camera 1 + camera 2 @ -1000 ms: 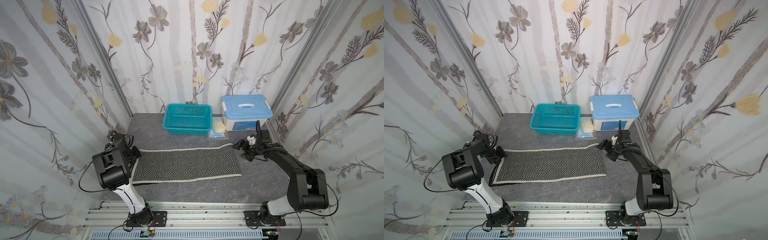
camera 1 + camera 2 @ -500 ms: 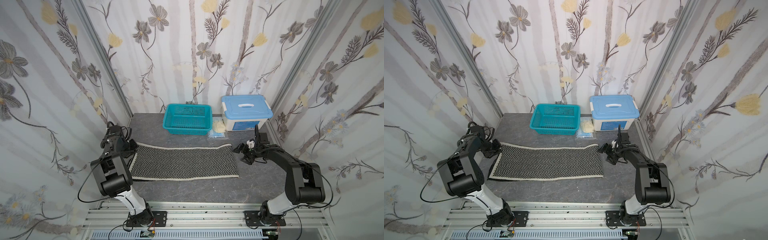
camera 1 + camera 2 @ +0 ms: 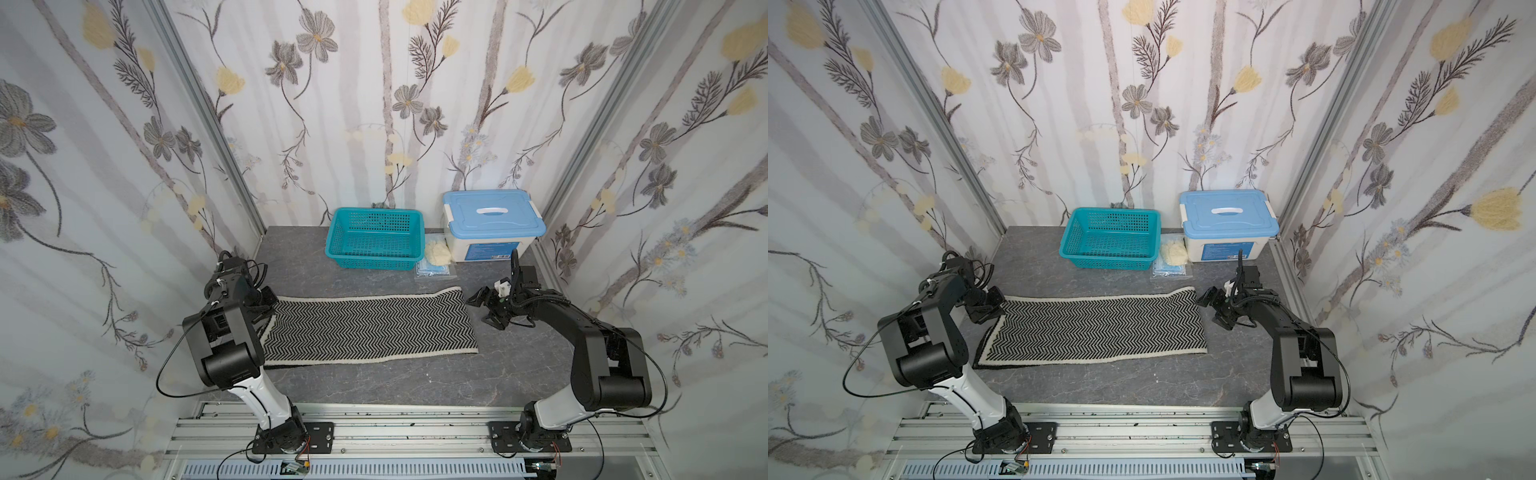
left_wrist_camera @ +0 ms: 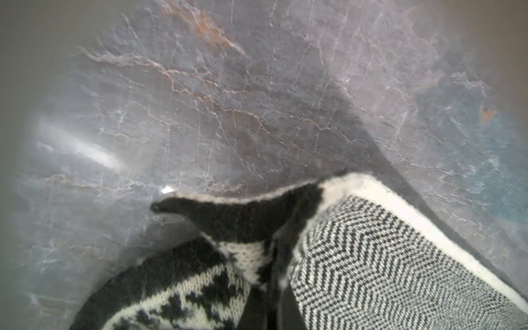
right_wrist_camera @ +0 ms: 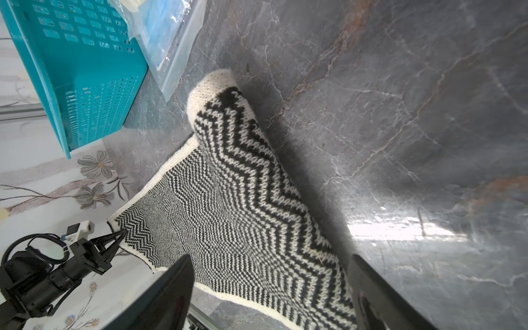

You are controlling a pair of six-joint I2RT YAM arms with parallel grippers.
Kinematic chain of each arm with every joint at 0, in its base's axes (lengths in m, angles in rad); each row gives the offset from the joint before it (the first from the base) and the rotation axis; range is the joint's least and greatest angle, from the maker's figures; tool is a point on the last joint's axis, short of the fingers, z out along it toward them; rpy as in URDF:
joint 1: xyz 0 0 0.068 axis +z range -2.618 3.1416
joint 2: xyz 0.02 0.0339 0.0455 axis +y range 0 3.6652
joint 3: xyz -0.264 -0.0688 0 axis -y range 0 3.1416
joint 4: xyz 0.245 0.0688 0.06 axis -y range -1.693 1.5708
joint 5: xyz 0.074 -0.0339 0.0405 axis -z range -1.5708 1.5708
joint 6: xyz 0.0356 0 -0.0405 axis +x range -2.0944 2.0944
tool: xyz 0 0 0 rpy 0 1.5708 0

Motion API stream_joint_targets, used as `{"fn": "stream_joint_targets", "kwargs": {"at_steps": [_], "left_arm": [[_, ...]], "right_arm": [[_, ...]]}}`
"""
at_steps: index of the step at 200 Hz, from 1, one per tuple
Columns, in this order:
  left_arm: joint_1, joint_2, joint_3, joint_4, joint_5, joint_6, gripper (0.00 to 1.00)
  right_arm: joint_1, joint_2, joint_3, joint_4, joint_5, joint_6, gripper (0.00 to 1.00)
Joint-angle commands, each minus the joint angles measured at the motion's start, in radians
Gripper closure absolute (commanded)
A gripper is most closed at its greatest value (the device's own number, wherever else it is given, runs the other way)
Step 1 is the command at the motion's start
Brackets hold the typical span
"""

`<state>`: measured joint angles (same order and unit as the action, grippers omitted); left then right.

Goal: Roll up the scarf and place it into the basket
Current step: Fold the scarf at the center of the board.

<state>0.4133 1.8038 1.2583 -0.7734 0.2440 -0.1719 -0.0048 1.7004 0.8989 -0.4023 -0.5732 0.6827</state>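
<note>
Scarf (image 3: 365, 328) is spread flat across the middle of the grey table (image 3: 374, 386), herringbone face up, cream border along the near edge, not rolled yet. At its left end, my left gripper (image 3: 988, 309) is pinched closed on the far corner. The left wrist view shows that corner bunched and lifted, with the houndstooth underside peeking out. Over at the right end, my right gripper (image 3: 1212, 309) sits low just beside the far corner, fingers (image 5: 171, 294) spread wide. In the right wrist view the scarf's end runs between them, its corner curled up off the table, nothing clamped. Further back, a clear packet (image 3: 434, 272) with blue inside lies flat, with a pale yellow cloth lump (image 3: 436, 253) just behind it. Against the back wall stands the teal basket (image 3: 376, 211), well apart from the scarf. The white box (image 3: 492, 212) with its blue lid stands beside it, the lump between the two.
</note>
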Motion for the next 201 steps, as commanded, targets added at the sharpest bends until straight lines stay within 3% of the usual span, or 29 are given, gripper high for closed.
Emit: {"fn": "stream_joint_targets", "kwargs": {"at_steps": [1, 50, 89, 109, 146, 171, 201], "left_arm": [[0.001, 0.058, 0.005, 0.05, 0.028, 0.026, 0.97], [-0.011, 0.096, 0.026, 0.103, 0.055, -0.005, 0.75], [-0.011, 0.066, 0.022, 0.111, 0.081, 0.004, 0.72], [-0.011, 0.055, 0.027, 0.114, 0.095, -0.006, 0.63], [-0.012, 0.07, 0.067, 0.027, 0.021, 0.019, 0.61], [-0.012, 0.053, 0.036, -0.004, -0.02, 0.032, 0.54], [-0.011, 0.026, -0.016, 0.024, 0.023, 0.025, 0.52]], "right_arm": [[-0.001, -0.018, 0.021, -0.009, -0.004, -0.018, 0.15], [-0.001, -0.041, 0.073, -0.056, 0.015, -0.003, 0.15], [0.0, -0.047, 0.083, -0.081, 0.033, -0.005, 0.16], [0.0, -0.053, 0.086, -0.096, 0.039, -0.011, 0.16], [0.0, -0.066, 0.089, -0.112, 0.045, -0.013, 0.16], [0.006, -0.06, 0.094, -0.11, 0.045, -0.014, 0.16], [0.014, -0.053, 0.084, -0.089, 0.041, -0.014, 0.15]]}}
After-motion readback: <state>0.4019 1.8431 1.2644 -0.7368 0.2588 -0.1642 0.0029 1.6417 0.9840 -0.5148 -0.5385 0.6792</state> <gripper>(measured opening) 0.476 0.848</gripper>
